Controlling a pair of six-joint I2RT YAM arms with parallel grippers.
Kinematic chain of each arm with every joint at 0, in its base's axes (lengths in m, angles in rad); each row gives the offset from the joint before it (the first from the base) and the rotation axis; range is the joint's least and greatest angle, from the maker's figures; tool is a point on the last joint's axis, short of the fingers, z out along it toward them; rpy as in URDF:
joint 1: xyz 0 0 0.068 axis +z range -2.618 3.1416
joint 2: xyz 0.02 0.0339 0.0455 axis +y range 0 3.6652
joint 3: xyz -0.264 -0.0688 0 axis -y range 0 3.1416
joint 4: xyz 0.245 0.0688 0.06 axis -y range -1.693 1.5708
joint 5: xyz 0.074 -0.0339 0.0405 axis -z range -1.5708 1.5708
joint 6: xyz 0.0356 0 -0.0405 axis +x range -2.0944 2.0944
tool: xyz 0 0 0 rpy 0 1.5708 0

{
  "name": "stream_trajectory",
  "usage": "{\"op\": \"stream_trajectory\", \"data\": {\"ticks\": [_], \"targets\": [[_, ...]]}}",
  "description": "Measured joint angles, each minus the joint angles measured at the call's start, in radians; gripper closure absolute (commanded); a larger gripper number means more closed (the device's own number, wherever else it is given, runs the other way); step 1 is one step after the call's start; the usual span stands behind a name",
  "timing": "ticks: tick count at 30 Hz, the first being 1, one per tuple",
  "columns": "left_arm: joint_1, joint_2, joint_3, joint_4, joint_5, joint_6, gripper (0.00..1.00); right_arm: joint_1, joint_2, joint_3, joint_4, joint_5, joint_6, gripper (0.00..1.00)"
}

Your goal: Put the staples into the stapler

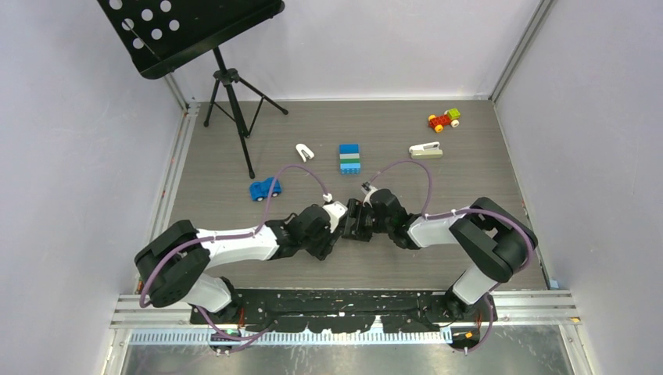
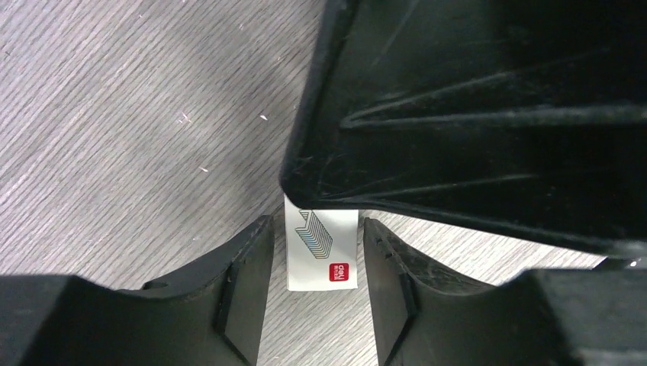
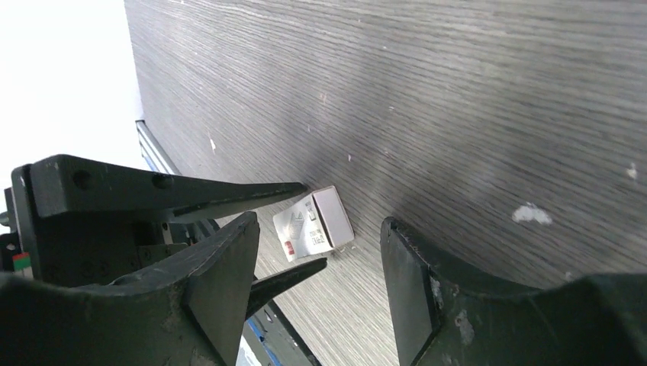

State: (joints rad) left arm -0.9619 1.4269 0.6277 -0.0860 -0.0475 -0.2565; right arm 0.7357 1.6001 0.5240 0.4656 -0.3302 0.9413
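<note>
Low in the middle of the overhead view, both arms are meeting nose to nose. The left end effector [image 2: 317, 229] is straddling the staple box [image 2: 320, 255] with its jaws parted; a sliver of surface [image 2: 114, 114] is showing on either side, so it is grasping nothing yet. The right end effector [image 3: 319, 223] is hanging released over the same box, probably to steady it. The box is lying flat, and I am seeing no loose strip. Room is tight here, with black fingers crowding each other. Further up the frame, the blue toy car [image 1: 264, 188], block stack [image 1: 349, 158] and white clip [image 1: 305, 151] are sitting well apart, and the stapler [image 1: 426, 150] is lying at upper right with open surface around it
</note>
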Motion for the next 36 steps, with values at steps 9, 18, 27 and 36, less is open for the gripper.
{"op": "stream_trajectory", "data": {"ticks": [9, 18, 27, 36], "targets": [[-0.026, 0.004, 0.001, -0.001, -0.040, 0.020, 0.60, -0.011, 0.076, -0.011, 0.151, -0.058, 0.045, 0.36], [-0.046, 0.006, 0.000, -0.002, -0.060, 0.033, 0.64, -0.011, 0.133, -0.013, 0.256, -0.103, 0.071, 0.36], [-0.048, 0.005, -0.003, 0.007, -0.061, 0.037, 0.65, -0.011, 0.144, -0.024, 0.289, -0.133, 0.076, 0.36], [-0.049, 0.004, -0.015, 0.034, -0.061, 0.038, 0.68, -0.019, 0.169, -0.029, 0.340, -0.160, 0.090, 0.37]]}}
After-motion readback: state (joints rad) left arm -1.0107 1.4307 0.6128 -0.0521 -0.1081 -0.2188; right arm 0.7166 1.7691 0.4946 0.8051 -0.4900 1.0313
